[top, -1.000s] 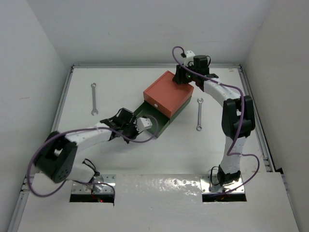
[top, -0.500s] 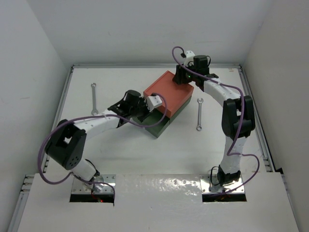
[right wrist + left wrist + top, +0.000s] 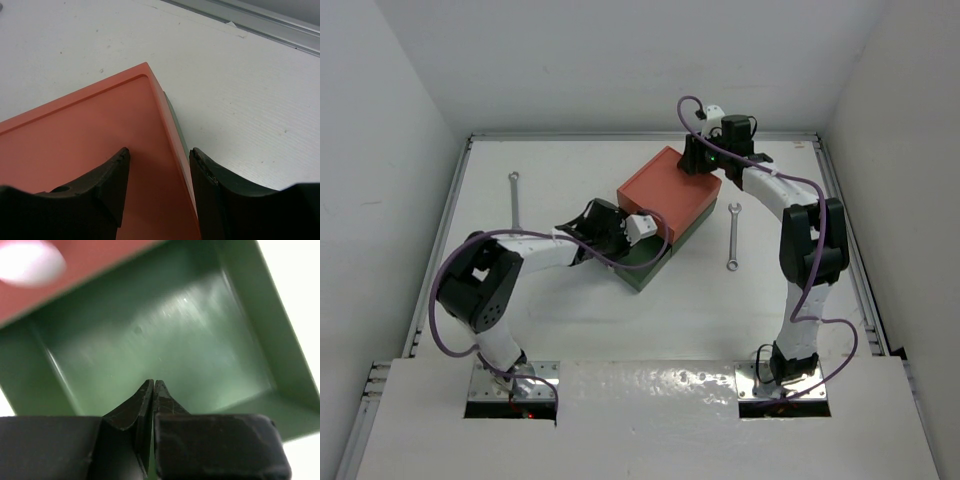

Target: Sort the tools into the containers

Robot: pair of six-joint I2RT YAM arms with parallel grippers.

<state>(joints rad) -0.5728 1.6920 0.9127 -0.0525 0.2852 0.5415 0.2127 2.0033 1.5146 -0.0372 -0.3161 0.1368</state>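
The orange-red box (image 3: 665, 188) sits on top of the dark green box, whose open drawer (image 3: 648, 268) sticks out toward me. In the left wrist view the green drawer (image 3: 165, 335) looks empty, and the orange-red box's white knob (image 3: 27, 262) shows at the top left. My left gripper (image 3: 625, 240) (image 3: 154, 385) is shut on nothing, just above the drawer floor. My right gripper (image 3: 705, 162) (image 3: 160, 155) is open, straddling the back edge of the orange-red box (image 3: 85, 135). One silver wrench (image 3: 515, 205) lies at the left, another wrench (image 3: 732, 237) at the right. The black rod tools are out of view.
White walls enclose the table on three sides, with a metal rail (image 3: 250, 20) along the back edge. Purple cables (image 3: 620, 262) loop from both arms; the left one hangs by the drawer's front. The green box's edge (image 3: 176, 127) shows under the orange-red one.
My left gripper has moved from the drawer's front toward the orange-red box and is pulling the open drawer further out; its arm has swung inward. The right arm has not moved.
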